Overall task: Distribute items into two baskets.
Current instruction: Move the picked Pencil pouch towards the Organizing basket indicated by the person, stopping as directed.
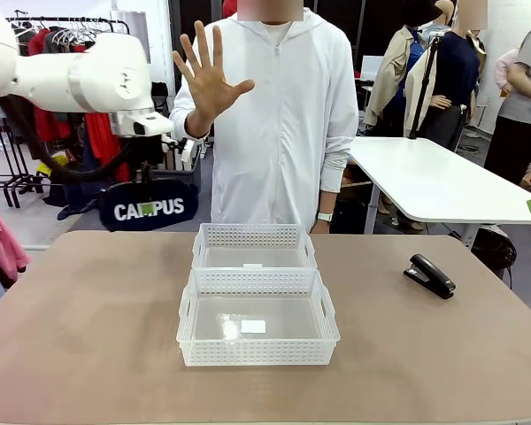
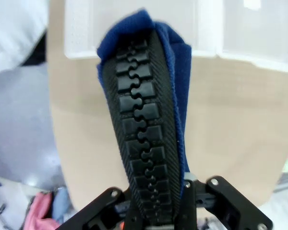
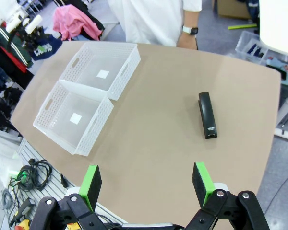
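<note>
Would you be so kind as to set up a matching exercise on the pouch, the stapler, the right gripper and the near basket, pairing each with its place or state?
Column one:
1. pouch
2. stapler
3. right gripper
4. near basket

Column two:
A. open, holding nothing
B. lying on the table, to the robot's right of the baskets
C. hanging in the air, clamped in the left gripper
D. on the table, nothing inside but a small white label

Pairs: 1-C, 2-B, 3-A, 4-D
</note>
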`<state>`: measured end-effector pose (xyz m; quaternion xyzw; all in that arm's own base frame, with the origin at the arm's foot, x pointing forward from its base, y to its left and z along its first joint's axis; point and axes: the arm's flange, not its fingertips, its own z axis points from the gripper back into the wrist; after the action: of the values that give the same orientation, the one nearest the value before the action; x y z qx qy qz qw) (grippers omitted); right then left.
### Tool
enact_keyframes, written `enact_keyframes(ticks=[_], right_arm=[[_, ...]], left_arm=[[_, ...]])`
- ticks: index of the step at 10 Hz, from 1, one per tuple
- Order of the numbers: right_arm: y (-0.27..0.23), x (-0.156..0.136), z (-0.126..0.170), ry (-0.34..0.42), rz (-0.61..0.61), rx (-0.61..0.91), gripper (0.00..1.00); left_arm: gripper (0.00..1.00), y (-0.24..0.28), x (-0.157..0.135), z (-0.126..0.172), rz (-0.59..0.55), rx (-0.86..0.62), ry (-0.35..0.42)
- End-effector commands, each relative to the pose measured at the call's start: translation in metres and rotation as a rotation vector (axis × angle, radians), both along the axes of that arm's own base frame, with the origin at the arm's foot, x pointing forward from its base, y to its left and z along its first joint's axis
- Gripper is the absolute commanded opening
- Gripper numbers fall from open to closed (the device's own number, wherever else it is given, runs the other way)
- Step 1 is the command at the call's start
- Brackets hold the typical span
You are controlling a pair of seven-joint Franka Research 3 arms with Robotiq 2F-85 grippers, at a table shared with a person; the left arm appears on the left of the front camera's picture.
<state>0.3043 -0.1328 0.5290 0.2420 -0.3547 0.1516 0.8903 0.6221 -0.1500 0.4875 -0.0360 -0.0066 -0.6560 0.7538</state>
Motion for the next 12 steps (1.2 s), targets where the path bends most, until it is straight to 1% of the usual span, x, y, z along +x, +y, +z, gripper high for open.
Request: enact_keyframes(ticks=[1,2,3,5,7,8,12], right_arm=[[0.001,0.001,0.002,-0.017,0.01,0.023,1.0],[0.001,0.001,0.002,-0.017,0.01,0.023,1.0],[0.001,0.001,0.002,-0.017,0.01,0.023,1.0],[0.001,0.001,0.002,-0.017,0.01,0.023,1.0],[0.001,0.001,0.002,-0.017,0.01,0.023,1.0],[0.001,0.001,0.002,-0.017,0.01,0.023,1.0],[0.001,0.001,0.002,-0.017,0.01,0.023,1.0]], left_arm=[[0.0,0.037,-0.074,0.009,0.093,-0.042,0.01],[0.0,0.041,-0.096,0.014,0.12,-0.037,0.002],[0.0,0.045,-0.106,0.017,0.14,-0.029,0.003],[0.0,0.05,-0.099,0.015,0.11,-0.029,0.056],[0.0,0.052,-0.099,0.016,0.095,-0.03,0.07],[0.0,0.052,-0.106,0.018,0.116,-0.017,0.051],[0.0,0.052,-0.106,0.018,0.116,-0.017,0.051]])
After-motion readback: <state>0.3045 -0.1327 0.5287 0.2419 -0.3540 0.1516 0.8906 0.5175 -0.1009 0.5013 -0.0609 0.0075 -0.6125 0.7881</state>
